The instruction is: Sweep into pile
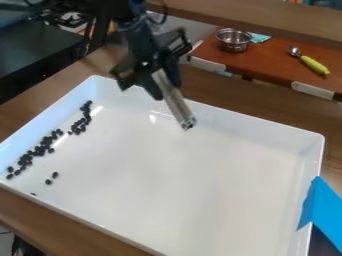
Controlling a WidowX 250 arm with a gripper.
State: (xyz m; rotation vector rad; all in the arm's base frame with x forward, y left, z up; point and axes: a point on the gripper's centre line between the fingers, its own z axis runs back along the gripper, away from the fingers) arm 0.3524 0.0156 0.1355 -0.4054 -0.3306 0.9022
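My gripper (160,86) hangs over the far edge of the white tray (257,122), left of its middle. It is shut on a silvery, rod-like tool (176,104), which slants down to the right with its lower end over the far part of the tray. Small black pieces (44,144) lie in an uneven band along the tray's left wall, from the far left corner toward the near left. A couple of them (51,178) lie apart from the band, and another is by the near wall. The tool is well to the right of the pieces.
Blue tape (322,210) covers part of the tray's right rim. Behind the tray, a red-brown surface (267,62) holds a metal bowl (233,40), a teal cloth (258,37) and a utensil with a yellow-green handle (314,65). Brown wood (267,107) borders the tray.
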